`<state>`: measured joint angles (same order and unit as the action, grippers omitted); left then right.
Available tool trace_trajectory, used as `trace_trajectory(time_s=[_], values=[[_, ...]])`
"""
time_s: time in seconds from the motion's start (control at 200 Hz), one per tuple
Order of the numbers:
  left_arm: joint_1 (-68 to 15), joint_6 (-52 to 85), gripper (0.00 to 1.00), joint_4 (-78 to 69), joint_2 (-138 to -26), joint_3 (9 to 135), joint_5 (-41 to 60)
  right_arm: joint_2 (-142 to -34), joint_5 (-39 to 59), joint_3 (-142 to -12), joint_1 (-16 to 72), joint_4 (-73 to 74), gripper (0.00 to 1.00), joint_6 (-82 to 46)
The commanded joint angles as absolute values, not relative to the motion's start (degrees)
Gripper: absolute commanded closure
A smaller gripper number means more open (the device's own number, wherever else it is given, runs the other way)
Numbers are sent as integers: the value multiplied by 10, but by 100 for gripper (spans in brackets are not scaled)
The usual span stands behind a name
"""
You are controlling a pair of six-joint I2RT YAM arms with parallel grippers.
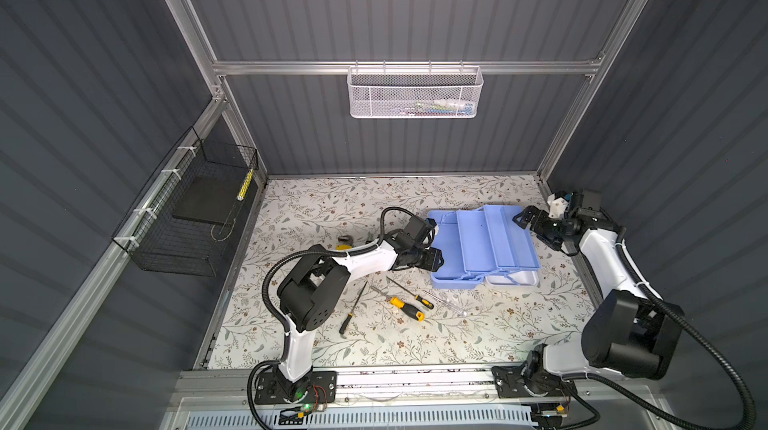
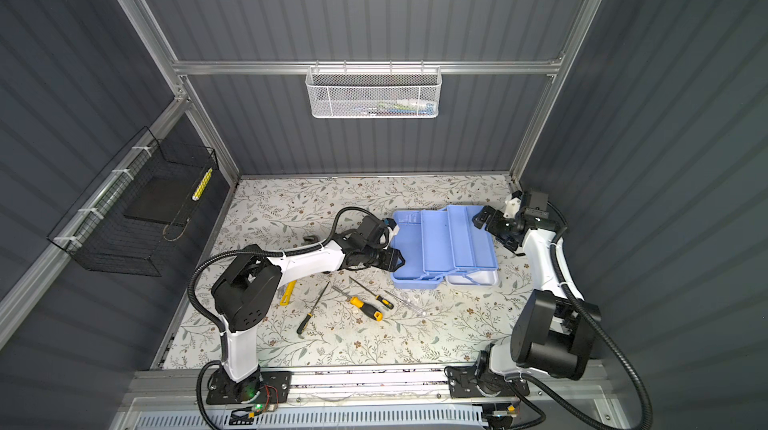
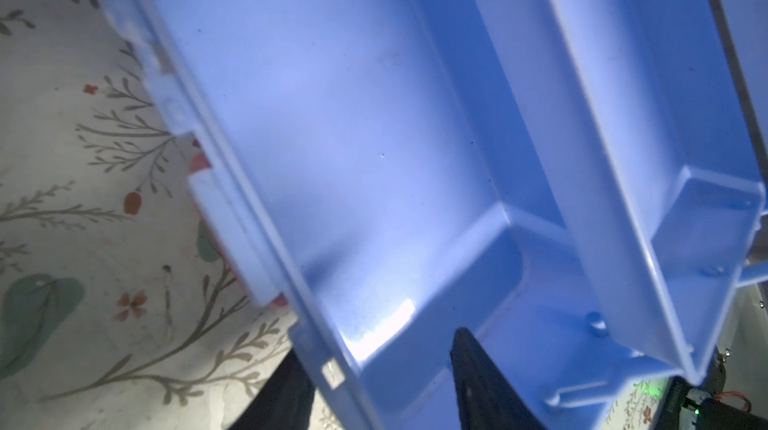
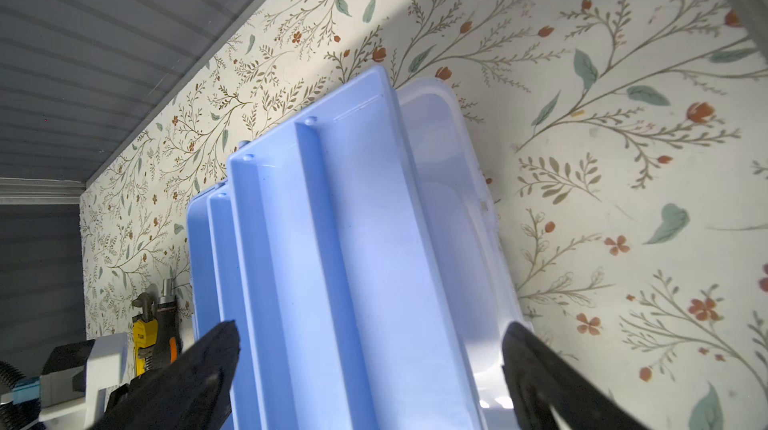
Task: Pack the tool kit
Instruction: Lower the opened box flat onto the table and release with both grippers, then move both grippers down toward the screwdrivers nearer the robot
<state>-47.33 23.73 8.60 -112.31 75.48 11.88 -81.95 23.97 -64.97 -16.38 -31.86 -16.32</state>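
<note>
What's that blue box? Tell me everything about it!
The tool box is shiny light blue plastic, lying open on the flowery table. Its stepped trays are fanned out, and its white lid lies flat under them. It looks empty. The left hand has one finger inside its wall and one outside; the open right hand straddles the trays at the far end.

Looking into a robotics lab cell; noting ribbed wall panels (image 1: 415,4) on aluminium framing (image 1: 291,68), a floral-covered tabletop (image 1: 457,340), left arm (image 1: 365,259) and right arm (image 1: 602,257) bolted to a front rail (image 1: 415,380).
</note>
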Motion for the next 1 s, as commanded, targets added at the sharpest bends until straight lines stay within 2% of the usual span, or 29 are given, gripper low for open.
trace_trajectory(time_s=[0.0, 0.07, 0.23, 0.435, 0.655, 0.88, 0.995], values=[[-476, 242, 41, 77, -1102, 739, 117, -790, 220, -670, -145, -338, 1, -164], [-476, 238, 38, 77, -1086, 729, 97, -768, 210, -667, -130, -339, 1, -166], [-476, 233, 19, 83, -1038, 702, 43, -714, 137, -654, -64, -341, 1, -159], [-476, 227, 0, 88, -970, 657, -37, -645, 63, -617, 53, -340, 2, -130], [-459, 235, 0, 84, -894, 603, -105, -563, -30, -557, 198, -340, 13, -126], [-425, 245, 0, 102, -845, 567, -135, -557, -154, -506, 391, -381, 24, -198], [-405, 249, 0, 104, -825, 548, -134, -570, -188, -487, 480, -398, 30, -256]])
